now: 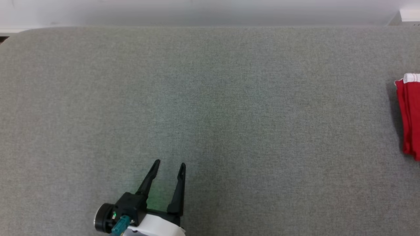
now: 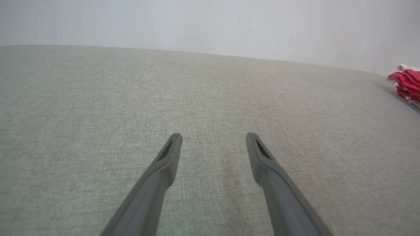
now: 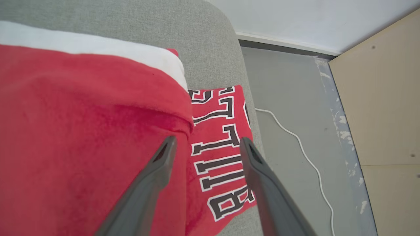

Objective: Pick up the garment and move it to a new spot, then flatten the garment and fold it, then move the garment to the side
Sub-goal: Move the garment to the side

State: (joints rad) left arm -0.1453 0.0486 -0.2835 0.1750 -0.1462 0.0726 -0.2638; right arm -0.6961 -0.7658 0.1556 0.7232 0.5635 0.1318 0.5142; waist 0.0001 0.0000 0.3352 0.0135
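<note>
Lying folded at the edge of the grey fabric table (image 1: 210, 98), the red white-trimmed cloth garment (image 3: 82, 131) looks finished; left gripper (image 1: 169, 163) and right gripper (image 3: 207, 140) both gape, empty.

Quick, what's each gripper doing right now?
Left gripper: open, empty.
Right gripper: open above the red garment, holding nothing.
</note>
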